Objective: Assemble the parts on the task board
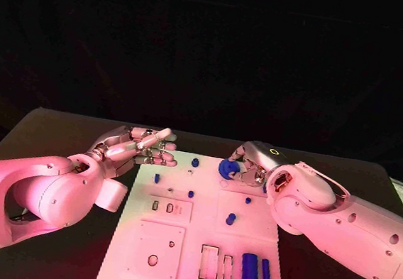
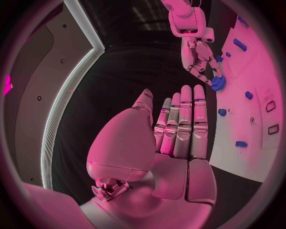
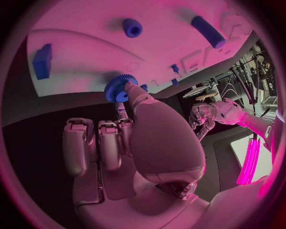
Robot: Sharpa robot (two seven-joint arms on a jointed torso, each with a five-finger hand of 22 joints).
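Blue gear (image 1: 227, 169) sits pinched in your right robot hand (image 1: 250, 167) over the far right part of the task board (image 1: 199, 254). Your left robot hand (image 1: 138, 147) holds nothing, fingers straight and apart, at the board's far left edge. Count two blue cylinders (image 1: 256, 271) lying side by side near the board's near right corner, and several small blue pegs (image 1: 196, 162) farther back, too small to count surely.

A black table (image 1: 58, 131) lies under a dark backdrop (image 1: 216, 48).
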